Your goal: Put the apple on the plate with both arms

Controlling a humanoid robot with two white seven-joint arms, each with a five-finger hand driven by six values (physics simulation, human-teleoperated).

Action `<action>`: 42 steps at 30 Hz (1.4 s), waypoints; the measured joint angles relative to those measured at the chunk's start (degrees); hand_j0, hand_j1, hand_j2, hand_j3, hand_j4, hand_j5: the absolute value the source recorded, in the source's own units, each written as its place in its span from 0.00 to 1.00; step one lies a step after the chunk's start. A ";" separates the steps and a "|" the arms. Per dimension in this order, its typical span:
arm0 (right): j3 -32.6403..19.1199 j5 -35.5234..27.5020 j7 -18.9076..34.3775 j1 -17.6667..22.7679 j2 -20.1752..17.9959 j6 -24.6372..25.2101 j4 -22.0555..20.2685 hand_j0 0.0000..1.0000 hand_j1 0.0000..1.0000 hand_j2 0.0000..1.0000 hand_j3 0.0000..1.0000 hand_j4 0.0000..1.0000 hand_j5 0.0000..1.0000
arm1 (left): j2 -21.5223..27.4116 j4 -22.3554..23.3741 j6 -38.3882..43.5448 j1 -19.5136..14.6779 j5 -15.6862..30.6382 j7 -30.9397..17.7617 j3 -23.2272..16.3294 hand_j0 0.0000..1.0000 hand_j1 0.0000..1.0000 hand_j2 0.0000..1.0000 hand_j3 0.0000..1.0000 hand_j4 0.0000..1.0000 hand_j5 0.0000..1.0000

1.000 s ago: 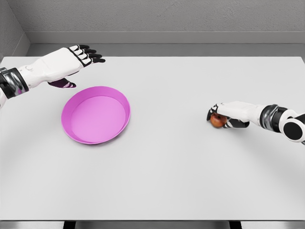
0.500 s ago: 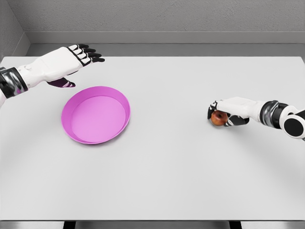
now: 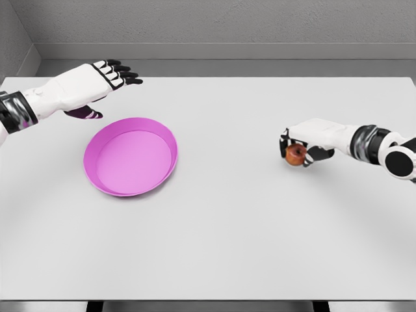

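Note:
A small red apple is at the right side of the white table, held in my right hand, whose fingers curl over its top and sides. It looks slightly raised off the tabletop. The pink plate lies left of centre, well apart from the apple. My left hand hovers open above the table behind the plate's far left rim, fingers stretched toward the right.
The white table spans the whole view, with a grey wall behind its far edge. Nothing else stands on it between the plate and the apple.
My right hand has closed on the apple and lifted it slightly up and to the left. The left arm has stayed in place.

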 measured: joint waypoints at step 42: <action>1.80 -0.15 2.51 -3.52 13.00 -5.19 -0.60 0.98 0.98 0.98 0.98 0.98 0.98 | 0.00 -0.10 0.00 0.18 0.00 -0.08 0.09 1.00 1.00 1.00 1.00 1.00 1.00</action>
